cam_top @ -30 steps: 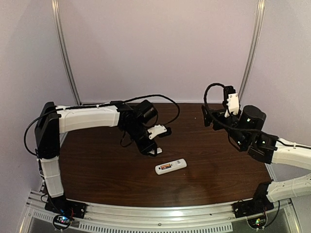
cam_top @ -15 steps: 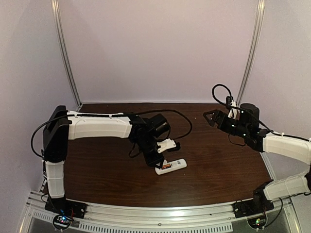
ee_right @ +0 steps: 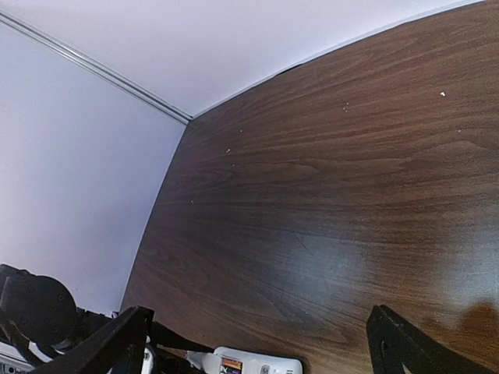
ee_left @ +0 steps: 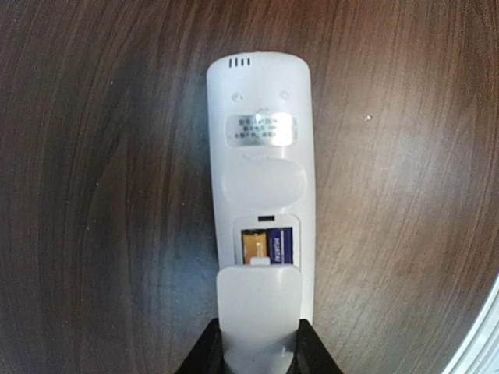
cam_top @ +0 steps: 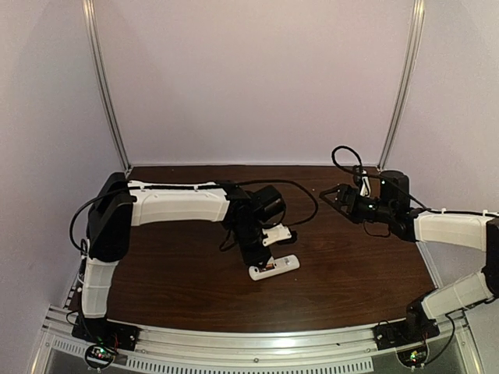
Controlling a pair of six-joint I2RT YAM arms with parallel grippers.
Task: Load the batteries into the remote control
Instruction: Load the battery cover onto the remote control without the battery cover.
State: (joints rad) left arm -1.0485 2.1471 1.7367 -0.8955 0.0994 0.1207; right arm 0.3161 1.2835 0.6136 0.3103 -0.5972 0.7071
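The left pincer [ee_left: 257, 344] is clamped on the loose white cover [ee_left: 258, 300], held at the 6 o'clock end of the open bay in the remote control [ee_left: 261, 117]. The remote lies back-up at the near centre of the tabletop [cam_top: 171, 273]. The batteries [ee_left: 267, 245] sit inside, seemingly two, with one remote and one cover. This looks like the closing step, and next the cover must slide flat toward 12 o'clock. The right pincer [cam_top: 331, 196], at 2 o'clock, gapes empty.

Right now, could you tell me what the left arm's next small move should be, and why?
Probably slide the cover up along the remote until it closes the bay: the left end effector grips the cover at the bay's end, and the batteries already sit inside, uncovered.
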